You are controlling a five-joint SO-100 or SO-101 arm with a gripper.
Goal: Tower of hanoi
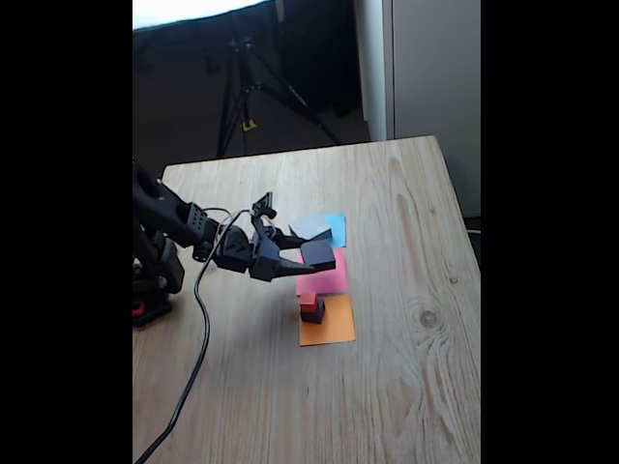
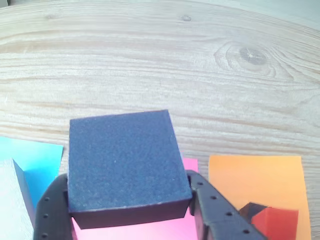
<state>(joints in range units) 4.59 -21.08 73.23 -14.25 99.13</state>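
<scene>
My gripper (image 1: 319,261) is shut on a mid-sized dark grey block (image 1: 317,255), which sits over the pink paper square (image 1: 327,278). In the wrist view the block (image 2: 122,160) sits between the two black fingers (image 2: 50,212), with pink paper (image 2: 150,231) showing under its near edge. I cannot tell if it touches the paper. A tiny red cube (image 1: 309,302) rests on a small black block (image 1: 313,313) on the orange square (image 1: 329,329); the wrist view shows the cube (image 2: 274,222) at lower right. A larger block (image 2: 11,200), pale with glare, stands on the blue square (image 2: 37,160).
The wooden table (image 1: 406,367) has bare surface to the right and in front of the paper squares. The arm's base (image 1: 155,280) and a black cable (image 1: 198,348) lie at the left. A tripod (image 1: 247,87) stands beyond the far table edge.
</scene>
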